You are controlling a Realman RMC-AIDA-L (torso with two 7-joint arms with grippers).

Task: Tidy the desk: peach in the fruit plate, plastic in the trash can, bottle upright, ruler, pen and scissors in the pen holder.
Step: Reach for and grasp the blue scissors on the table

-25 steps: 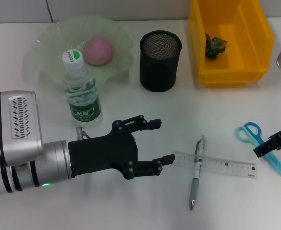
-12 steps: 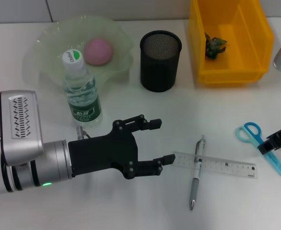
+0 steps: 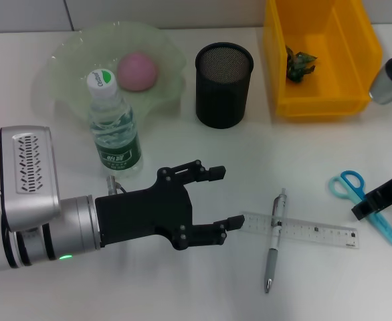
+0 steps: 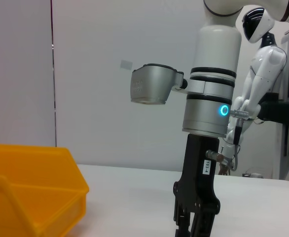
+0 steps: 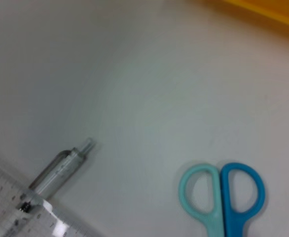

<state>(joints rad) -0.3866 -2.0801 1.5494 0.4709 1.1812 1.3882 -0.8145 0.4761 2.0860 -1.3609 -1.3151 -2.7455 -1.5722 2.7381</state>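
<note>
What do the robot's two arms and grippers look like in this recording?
The left arm is a silver cylinder with a slotted vent panel and a small green light, ending in a black gripper with angular fingers. The right arm, in the left wrist view, is silver and white with black rings, a cyan ring light, and a labelled black gripper.

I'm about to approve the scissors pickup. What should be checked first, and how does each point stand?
1. Right end effector over the scissors: ok.
2. Its opening: cannot tell.
3. Scissors lying clear of ruler and pen: ok.
4. Pen holder upright and nothing seen in it: ok.
5. Left end effector open, apart from the scissors: ok.
6. Bottle upright, away from the path: ok.
</note>
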